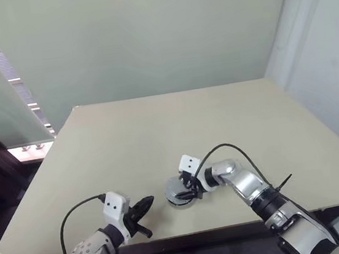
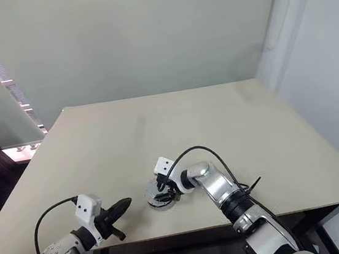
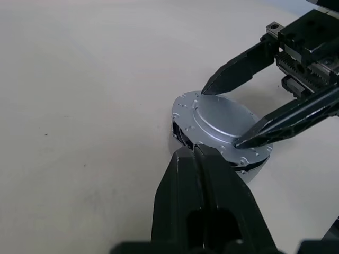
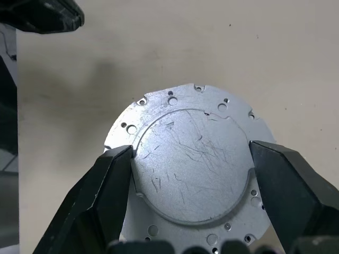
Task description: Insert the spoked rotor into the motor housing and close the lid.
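While the lid [image 1: 179, 192] sits near the table's [image 1: 157, 128] front edge in the left eye view, the right gripper [image 1: 191, 188] reaches onto it from the right, and the left gripper [image 1: 143, 207] hangs just left of the lid, apart from it.

In the right eye view the layout is the same: lid [image 2: 159, 196], with the right gripper over it and the left gripper's closed tips pointing toward it.

From the left wrist view, the left gripper's [image 3: 197, 159] jaws are pressed together and hold nothing, their tips close to the lid's rim. The right gripper [image 3: 228, 114] stands wide, one finger at each side of the lid's raised centre. Beneath the lid the housing [image 3: 183, 138] shows as a dark gap and silvery wall; what lies inside it, rotor included, cannot be seen.

In the right wrist view, the right gripper's [image 4: 190, 159] fingers [image 4: 106, 180] flank the raised disc of the lid [image 4: 190, 159], touching or nearly touching its edge; a firm grip cannot be confirmed.

The lid looks like stiff, scratched, smooth metal, likely slippery and fairly heavy for its size. Its raised centre edge or outer rim seems the best place to take hold, squarely across the diameter.
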### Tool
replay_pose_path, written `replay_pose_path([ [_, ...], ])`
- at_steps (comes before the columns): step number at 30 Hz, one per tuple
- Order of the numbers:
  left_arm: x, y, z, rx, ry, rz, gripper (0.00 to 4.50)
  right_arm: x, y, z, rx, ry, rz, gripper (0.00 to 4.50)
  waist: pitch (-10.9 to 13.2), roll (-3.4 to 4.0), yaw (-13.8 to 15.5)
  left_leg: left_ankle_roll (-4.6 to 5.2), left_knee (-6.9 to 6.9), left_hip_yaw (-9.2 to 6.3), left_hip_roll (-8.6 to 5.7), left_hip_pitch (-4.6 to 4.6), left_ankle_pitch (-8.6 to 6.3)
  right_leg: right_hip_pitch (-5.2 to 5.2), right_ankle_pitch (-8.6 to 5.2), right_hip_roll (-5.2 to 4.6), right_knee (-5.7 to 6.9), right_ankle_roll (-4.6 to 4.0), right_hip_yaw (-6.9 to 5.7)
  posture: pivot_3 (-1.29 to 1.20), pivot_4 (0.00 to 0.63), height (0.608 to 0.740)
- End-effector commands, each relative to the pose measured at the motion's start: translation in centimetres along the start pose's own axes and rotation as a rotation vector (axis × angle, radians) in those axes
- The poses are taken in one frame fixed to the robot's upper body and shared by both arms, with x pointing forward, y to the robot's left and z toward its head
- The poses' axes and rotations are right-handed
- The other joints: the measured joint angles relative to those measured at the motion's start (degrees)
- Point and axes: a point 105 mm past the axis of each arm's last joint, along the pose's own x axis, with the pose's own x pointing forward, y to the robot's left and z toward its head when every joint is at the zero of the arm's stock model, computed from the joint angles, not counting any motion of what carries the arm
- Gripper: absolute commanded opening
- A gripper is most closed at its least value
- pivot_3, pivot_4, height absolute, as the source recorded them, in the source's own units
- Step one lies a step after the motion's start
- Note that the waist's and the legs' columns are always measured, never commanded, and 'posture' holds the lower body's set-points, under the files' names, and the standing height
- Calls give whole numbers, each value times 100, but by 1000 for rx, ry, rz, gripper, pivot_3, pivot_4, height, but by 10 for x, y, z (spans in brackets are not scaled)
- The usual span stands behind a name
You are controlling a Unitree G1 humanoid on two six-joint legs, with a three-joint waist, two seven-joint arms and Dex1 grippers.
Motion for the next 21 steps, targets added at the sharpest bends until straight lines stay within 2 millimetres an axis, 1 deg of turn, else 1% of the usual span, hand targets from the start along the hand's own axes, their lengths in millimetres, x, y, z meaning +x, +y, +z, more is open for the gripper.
replay_pose_path([
  [1, 2, -4, 14, 36, -44, -19, 0, -1, 2, -3, -26, 42, -2, 3310, 0, 0, 0, 0, 0, 0, 0, 0, 0, 0, 0, 0, -1, 0, 0, 0, 0, 740],
  [13, 3, -5, 12, 28, -45, -17, 0, 2, 3, -20, -15, 154, 5, 3310, 0, 0, 0, 0, 0, 0, -2, 0, 0, 2, 0, -1, -4, 0, 0, 0, 0, 740],
  [21, 4, -6, 11, 25, -49, -22, 0, 2, 2, -25, -30, 201, 23, 3310, -1, 0, -1, 0, 0, 0, -2, 2, 0, 3, 0, -1, -4, 0, 1, 0, 0, 740],
])
